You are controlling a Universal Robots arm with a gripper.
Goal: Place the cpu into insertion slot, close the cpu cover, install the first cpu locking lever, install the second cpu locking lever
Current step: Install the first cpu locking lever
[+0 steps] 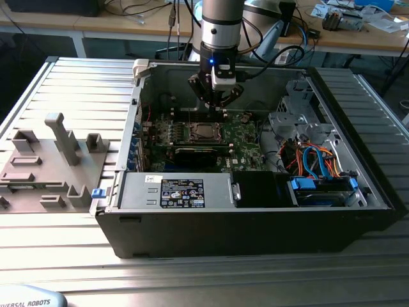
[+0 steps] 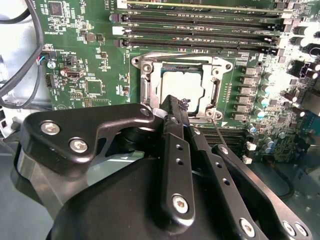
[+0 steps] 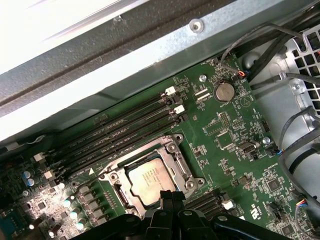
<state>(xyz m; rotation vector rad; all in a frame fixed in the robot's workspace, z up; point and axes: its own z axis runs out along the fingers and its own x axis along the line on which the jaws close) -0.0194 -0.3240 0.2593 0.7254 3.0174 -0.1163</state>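
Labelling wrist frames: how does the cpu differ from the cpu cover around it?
The cpu is a solid, pale grey square plate; the cpu cover is a darker metal frame with an open window. The cpu sits inside; the cpu cover rings it. Both lie flat on the green motherboard, near the claw.

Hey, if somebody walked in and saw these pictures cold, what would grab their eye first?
Probably the black gripper hanging inside the open computer case, just above the green motherboard in the exterior view. Next, the cpu with its silver-grey top, sitting in the insertion slot in both wrist views, the gripper's fingertips close over its edge. The cpu cover lies flat around the chip.
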